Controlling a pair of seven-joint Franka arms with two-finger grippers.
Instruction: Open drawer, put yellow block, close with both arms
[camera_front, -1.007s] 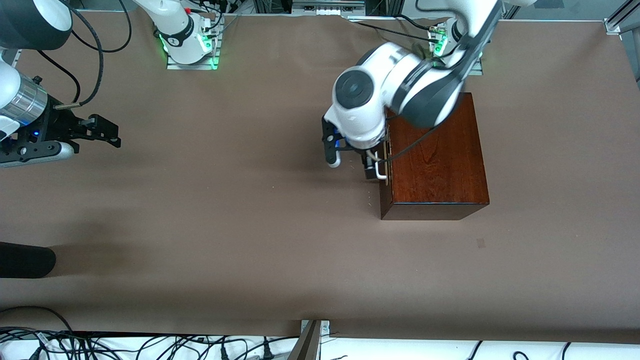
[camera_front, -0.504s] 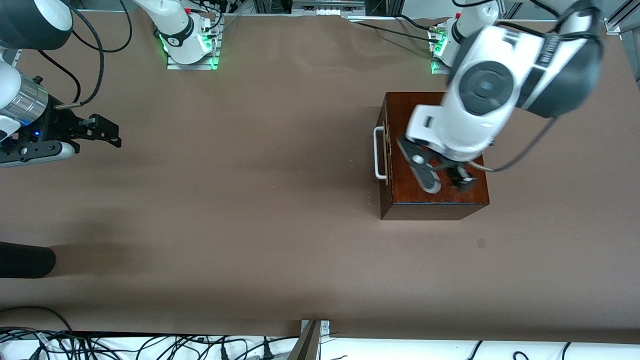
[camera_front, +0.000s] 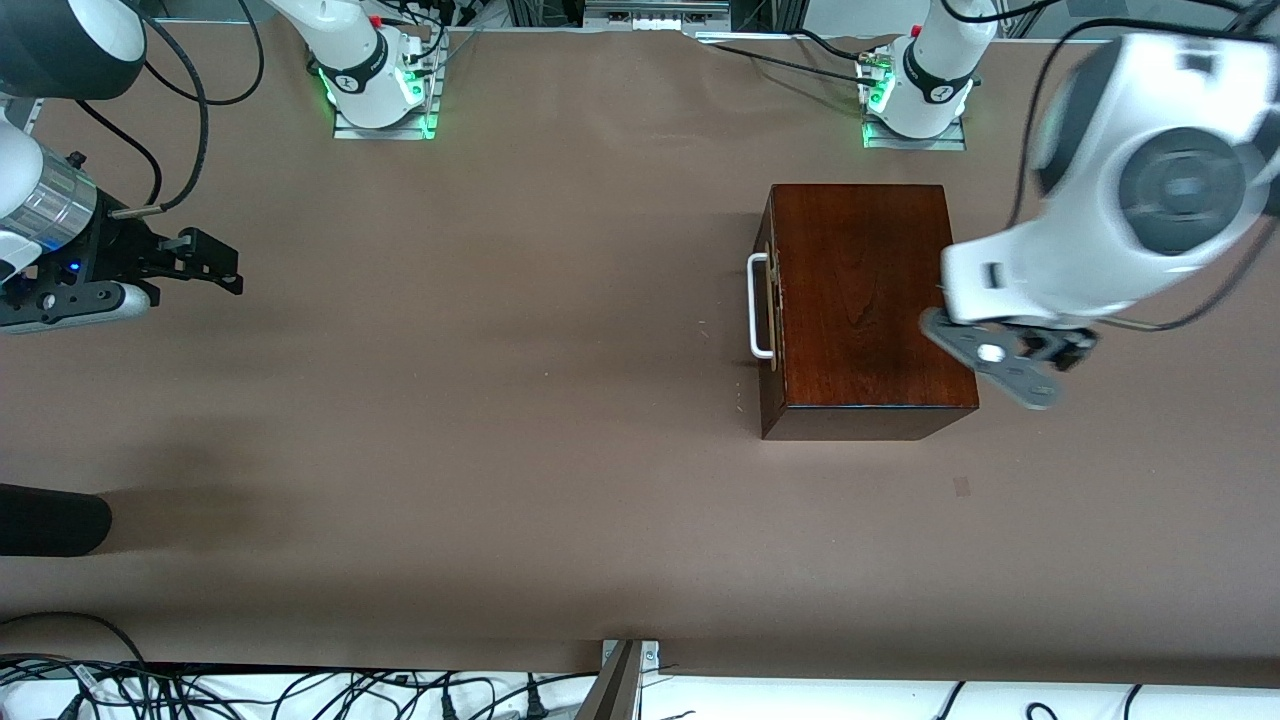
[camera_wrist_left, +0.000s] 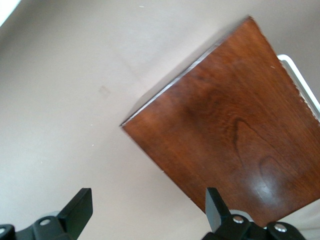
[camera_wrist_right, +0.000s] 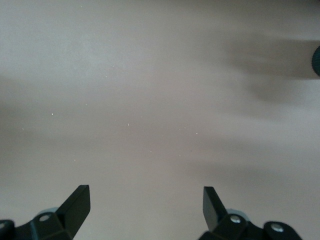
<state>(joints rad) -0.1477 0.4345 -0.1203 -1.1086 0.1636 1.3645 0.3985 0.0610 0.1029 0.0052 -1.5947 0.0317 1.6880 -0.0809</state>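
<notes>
left gripper (camera_front: 1035, 365) fingers (camera_wrist_left: 80, 210) spread wide and holding nothing, hanging over bare table (camera_front: 560, 500) just off the mahogany box (camera_front: 865, 300), on the side toward the left arm's end. right gripper (camera_front: 215, 265) fingers (camera_wrist_right: 77, 202) likewise parted and empty, waiting over bare table at the right arm's end.

sitting toward the left arm's end of the table, close to that arm's base (camera_front: 915, 95) along the top edge: the box, with the drawer (camera_front: 770, 310) looking fully pushed in, only its dark front and white u-shaped handle (camera_front: 758, 305) showing on the face turned toward the right arm's end. not showing anywhere in view: the yellow block; judging it to be inside the shut drawer or out of frame, cannot tell which.

judging the box as heavy, rigid and glossy, so slippery under pads and likely to slide on the brown cover if tugged hard. taking hold best at the handle, a stiff thin bar standing clear of the front, pinching across its straight run rather than at the bent ends. bracing the box top or the end away from the handle with the other gripper seeming wise while pulling or pushing. drawer tray probably running stiffly in its slot, so pulling straight along the slide.
</notes>
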